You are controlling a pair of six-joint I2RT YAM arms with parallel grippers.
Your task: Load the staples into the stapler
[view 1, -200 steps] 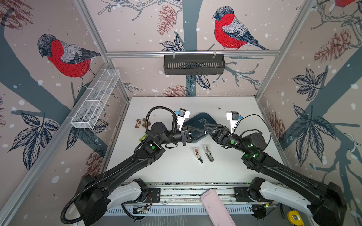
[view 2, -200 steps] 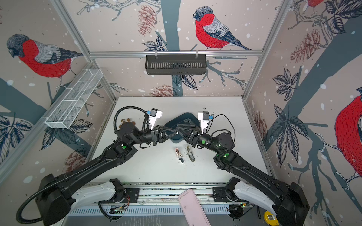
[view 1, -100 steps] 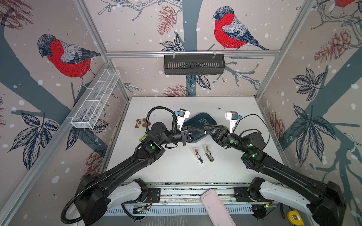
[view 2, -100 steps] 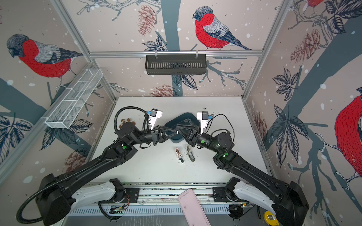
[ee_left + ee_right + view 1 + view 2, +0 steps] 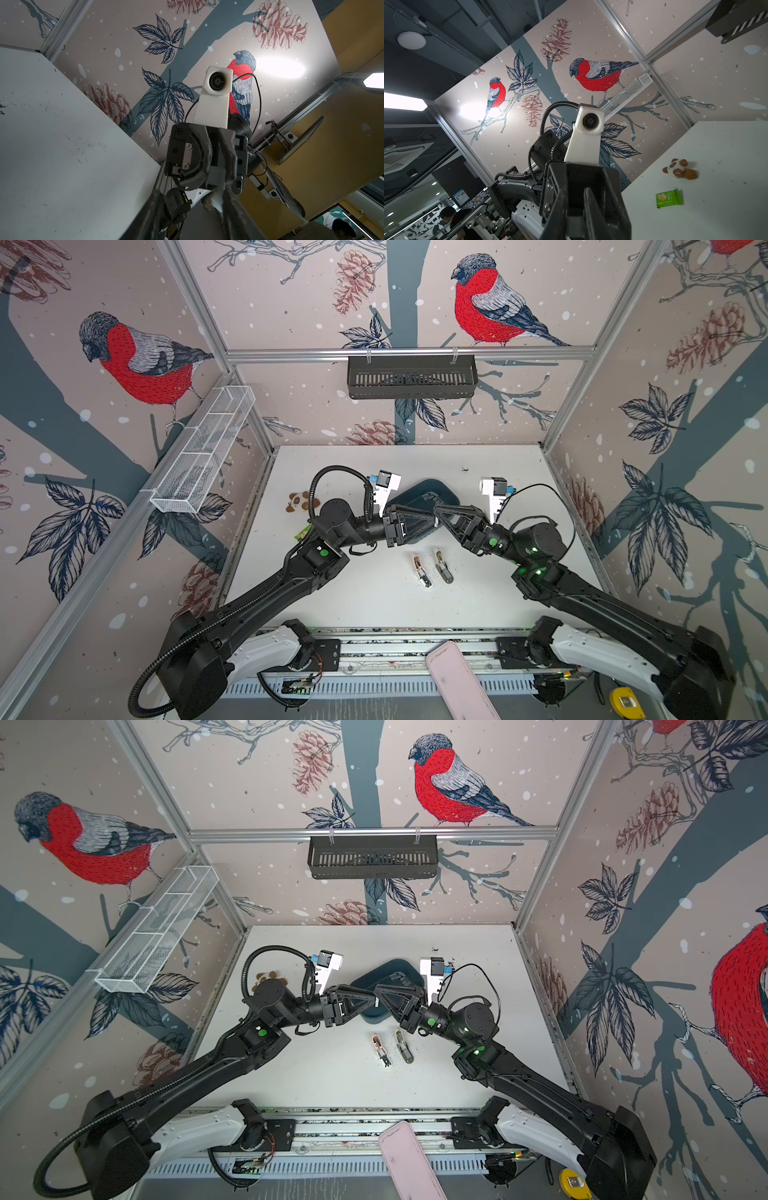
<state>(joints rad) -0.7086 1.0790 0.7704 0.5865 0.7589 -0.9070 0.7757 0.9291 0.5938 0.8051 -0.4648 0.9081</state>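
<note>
My two grippers meet tip to tip in mid-air over the middle of the table. The left gripper (image 5: pixel 434 512) (image 5: pixel 190 193) is open, its fingers spread wide either side of the right one's tips. The right gripper (image 5: pixel 438 509) (image 5: pixel 575 191) has its fingers drawn together with only a thin slit between them. The staples are hidden; I cannot make them out between any fingers. Two mini staplers lie opened on the table nearer the front, a pinkish stapler (image 5: pixel 420 570) (image 5: pixel 381 1050) and a grey stapler (image 5: pixel 443 567) (image 5: pixel 404 1047). Neither gripper touches them.
A dark blue tray (image 5: pixel 441 488) lies under the grippers. A panda toy (image 5: pixel 300 502) (image 5: pixel 680 170) and a green packet (image 5: pixel 669 197) sit at the left. A pink flat object (image 5: pixel 457 680) rests on the front rail. A black basket (image 5: pixel 411 377) hangs on the back wall.
The left gripper has opened from shut. The right gripper's fingers have closed further. Both arms have stayed almost in place.
</note>
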